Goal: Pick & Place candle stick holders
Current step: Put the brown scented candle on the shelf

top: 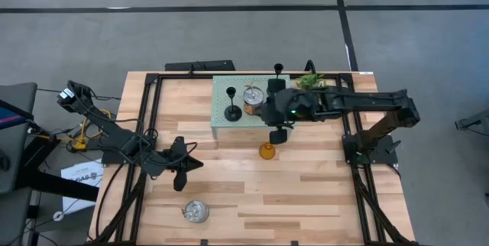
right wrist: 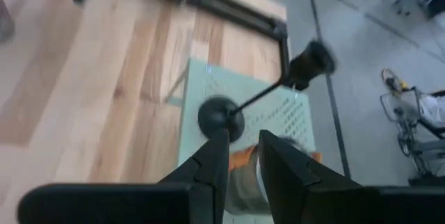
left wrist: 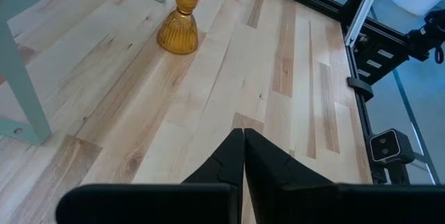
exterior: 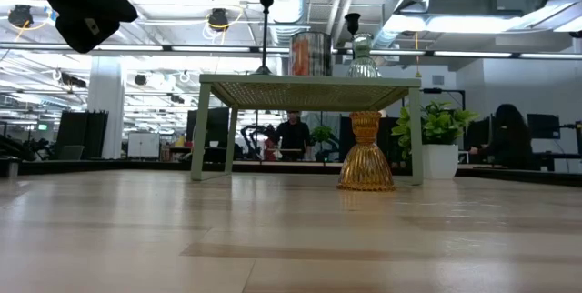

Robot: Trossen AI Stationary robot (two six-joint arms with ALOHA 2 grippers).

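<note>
Pressed together, the left gripper (left wrist: 244,156) fingers are seen shut and empty, held over the wooden table (top: 321,192) well apart from the pale green perforated stand (top: 223,118). Parted jaws are shown on the right gripper (right wrist: 243,156), held above that stand, gripping nothing. Two black stemmed holders (top: 232,111) and one silvery cup (top: 253,96) are set on the stand. An amber glass holder (top: 267,151) is placed just beside it; a second silvery cup (top: 195,212) lies well apart.

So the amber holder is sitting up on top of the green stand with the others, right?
Not quite. The amber holder stands on the bare wooden table, just in front of the green stand, not on top of it. The high view shows this, and the low view shows its base on the tabletop. The other holders there are on the stand.
</note>
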